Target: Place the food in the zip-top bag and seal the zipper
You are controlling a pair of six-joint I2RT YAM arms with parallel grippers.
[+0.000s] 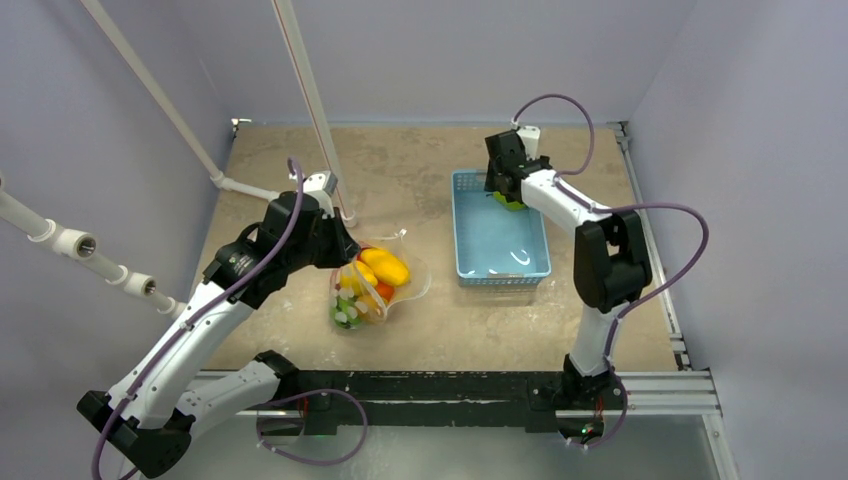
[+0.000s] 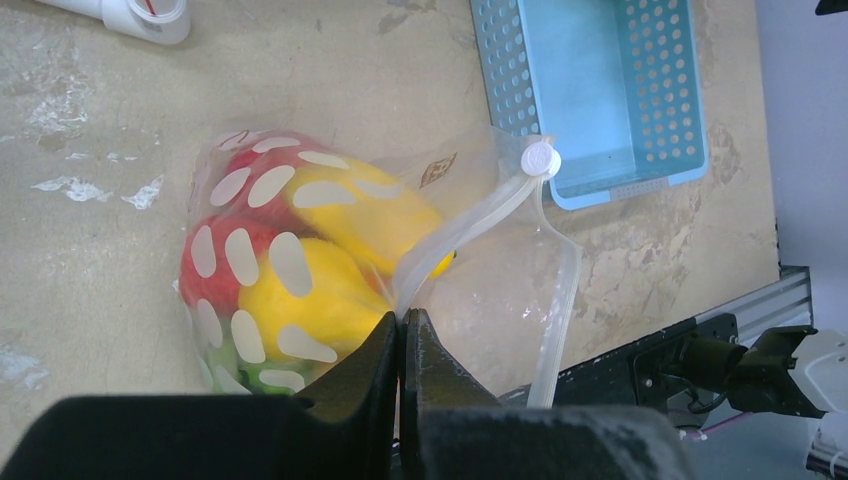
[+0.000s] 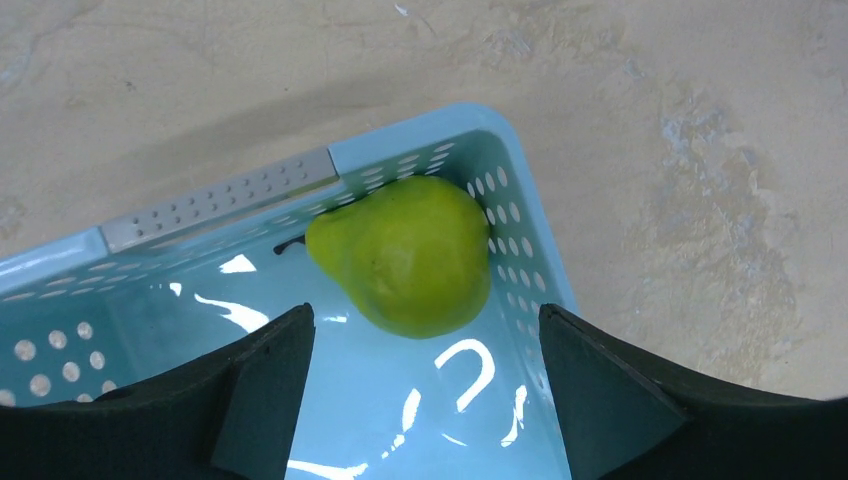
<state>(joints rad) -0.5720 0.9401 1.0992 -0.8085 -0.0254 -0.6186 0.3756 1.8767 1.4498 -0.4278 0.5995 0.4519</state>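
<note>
Hovering over the light-blue basket (image 3: 215, 195), the right jaws stand wide apart and empty, with the green pear (image 3: 405, 250) just ahead of them. The pear lies in a corner of the basket, touching its perforated walls. The left jaws are clenched on the zipper (image 2: 470, 215) partway along its length, holding up the mouth of the zip-top bag (image 2: 245, 185). Whether both lips or only one are pinched is unclear from the wrist view.

The bag lies on the bench (image 2: 100, 250), well apart from the basket, with yellow, red and green food (image 2: 300, 300) already inside. Its white slider (image 2: 541, 158) sits at the far end of the strip.

The step in hand appears to be picking up the pear. The corner walls leave little room, so the jaws should probably come straight down and close across the fruit's broad belly, since the glossy skin may slip. The pear should be lifted clear of the rim before it is carried across. The left grip should hold firm so that the mouth gapes toward the incoming pear.
</note>
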